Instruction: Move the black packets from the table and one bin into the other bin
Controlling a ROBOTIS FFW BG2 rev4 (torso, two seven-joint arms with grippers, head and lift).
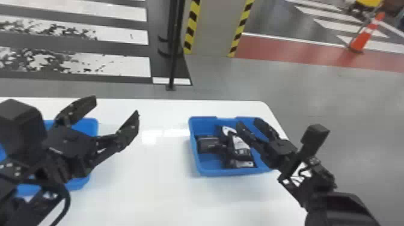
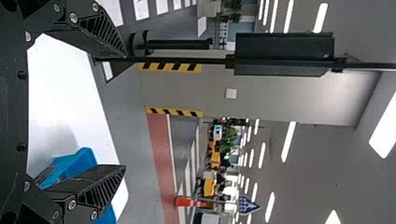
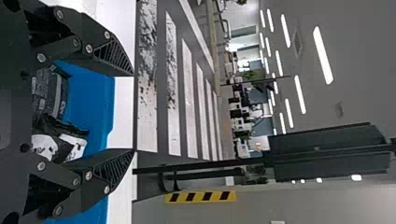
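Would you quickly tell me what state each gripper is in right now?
Left gripper: open, fingers wide apart, holding nothing.
Right gripper: open, holding nothing, over the right-hand bin with black packets in it.

Dark pole [image 1: 172,69] stands beside gray pillar [image 1: 213,27] with yellow-black edges; orange cone [image 1: 364,39] stands near white floor stripes [image 1: 339,26].

Hold left gripper [image 1: 116,104] spread open near the left bin [image 1: 91,126]; hold right gripper [image 1: 248,121] parted over black packets [image 1: 209,144] in the right bin [image 1: 234,172], near the right edge of the tabletop [image 1: 150,180].
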